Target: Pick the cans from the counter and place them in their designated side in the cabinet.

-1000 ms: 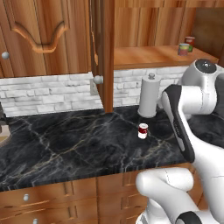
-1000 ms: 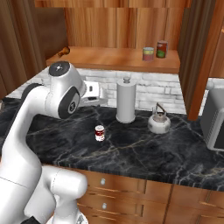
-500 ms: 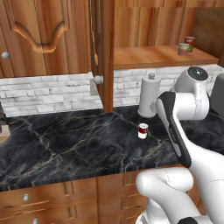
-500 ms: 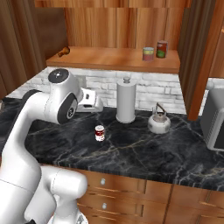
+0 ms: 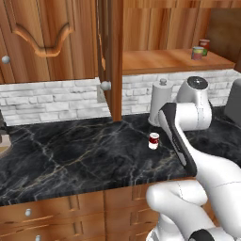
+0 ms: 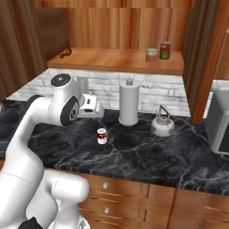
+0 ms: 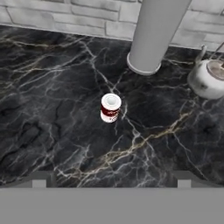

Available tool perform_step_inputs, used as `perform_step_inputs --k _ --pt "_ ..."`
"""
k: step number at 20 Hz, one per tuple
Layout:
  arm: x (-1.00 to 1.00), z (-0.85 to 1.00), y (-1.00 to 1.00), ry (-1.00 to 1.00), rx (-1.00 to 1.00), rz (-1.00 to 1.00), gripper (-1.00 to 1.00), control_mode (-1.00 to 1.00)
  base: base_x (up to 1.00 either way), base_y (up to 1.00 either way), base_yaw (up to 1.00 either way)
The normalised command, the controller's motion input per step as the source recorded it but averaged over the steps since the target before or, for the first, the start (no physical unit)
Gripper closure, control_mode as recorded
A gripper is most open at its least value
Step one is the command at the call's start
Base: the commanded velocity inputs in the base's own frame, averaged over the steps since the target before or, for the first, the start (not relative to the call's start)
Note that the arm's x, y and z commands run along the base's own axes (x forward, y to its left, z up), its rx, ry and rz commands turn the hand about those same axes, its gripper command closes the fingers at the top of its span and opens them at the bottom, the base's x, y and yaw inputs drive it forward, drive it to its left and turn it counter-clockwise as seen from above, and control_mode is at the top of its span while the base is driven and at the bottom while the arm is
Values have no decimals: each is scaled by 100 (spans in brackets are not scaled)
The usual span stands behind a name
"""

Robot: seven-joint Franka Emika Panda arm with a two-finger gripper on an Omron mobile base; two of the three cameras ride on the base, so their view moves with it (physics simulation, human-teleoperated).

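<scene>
One red-and-white can (image 7: 110,107) is standing upright on the black surface (image 7: 52,109), just in front of the paper-towel roll (image 7: 155,35), with a kettle (image 7: 208,78) sitting off to the roll's far side. Above the can, the claw (image 7: 111,179) is hanging with its jaws spread wide, gripping nothing. Descending off-centre is the likely risk, tipping the small can over or knocking it toward the roll.

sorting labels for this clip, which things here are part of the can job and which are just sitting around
Part of the job:
- red-and-white can standing on the counter
- grey-green, yellow and red can already on the cabinet shelf
- tool, open, above the counter

Just sitting around:
- paper-towel roll
- kettle
- red can with green top
</scene>
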Motion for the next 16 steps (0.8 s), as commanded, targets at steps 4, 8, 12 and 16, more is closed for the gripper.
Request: perform_step_inputs --k 4,8,12,16 --pt "29 -14 1 10 7 -3 -100 -100 0 0 0" --pt "31 -15 3 9 6 -1 -100 -100 0 0 0" --pt "23 -20 3 2 2 0 -100 -100 0 0 0" --pt "24 -21 1 0 0 0 -100 -100 0 0 0"
